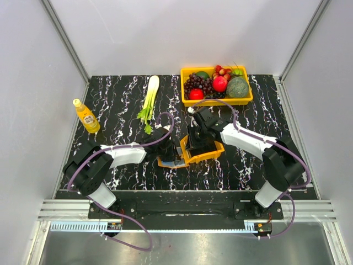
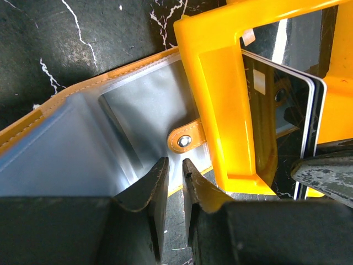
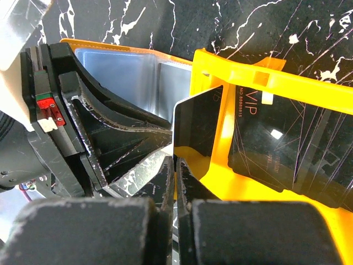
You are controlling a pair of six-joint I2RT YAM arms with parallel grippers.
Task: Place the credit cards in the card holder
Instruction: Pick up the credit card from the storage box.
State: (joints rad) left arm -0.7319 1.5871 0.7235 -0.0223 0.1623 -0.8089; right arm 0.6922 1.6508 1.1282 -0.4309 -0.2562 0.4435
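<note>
- Looking from above, you see both arms meeting mid-surface over the holder and tray. How they grip does not show there.
- Your left wrist view shows the left pincer. Its fingers are nearly together with a thin gap, over the open holder's clear sleeves, and you cannot tell whether they nip anything.
- Your right wrist view shows the right pincer pinching a card upright on edge, at the tray's wall beside the holder.
- More cards lie inside the tray.
</note>
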